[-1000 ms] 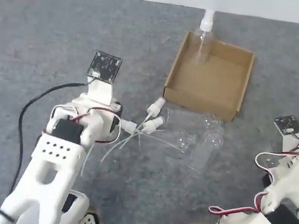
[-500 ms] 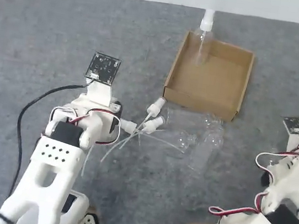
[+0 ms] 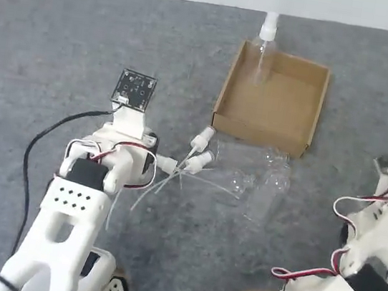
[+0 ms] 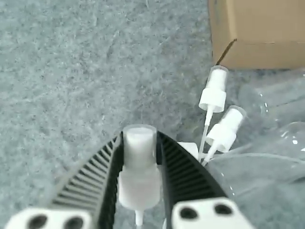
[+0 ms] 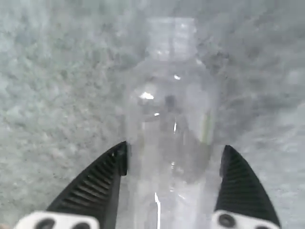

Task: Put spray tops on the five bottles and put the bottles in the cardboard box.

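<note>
**Desk:** Which step are you on?

**Me:** Capping. My left pincer (image 4: pixel 138 137) is pinching a spray top (image 4: pixel 138 167) by its collar, head pointing away from the wrist and tube trailing back. It hangs over the table (image 3: pixel 85 43), left of the cardboard box (image 3: pixel 253 134).

**Desk:** And the other arm?

**Me:** My right pincer (image 5: pixel 174 147) has a jaw on either side of a bare bottle (image 5: pixel 174 95), whose open neck points away from the wrist. I judge the bottle not pinched, though its clear walls make the contact hard to read. That arm sits at the near right, well apart from the left one.

**Desk:** How far along is the whole job?

**Me:** One capped bottle (image 3: pixel 265 47) stands in the far left corner of the box. More clear bottles (image 3: pixel 265 177) lie on the table just near of the box. Three loose spray tops (image 3: pixel 203 159) lie between them and my left pincer. So I reckon one of five is finished.

**Desk:** What does the next move need?

**Me:** I need to bring the two arms together, line the tube up with the open neck and feed it in. Then I seat and turn the collar. The tube looks thin and springy, so I would come in straight along the neck. The bottle is probably light and slick, so it could slip round in the pincer when I twist.
</note>
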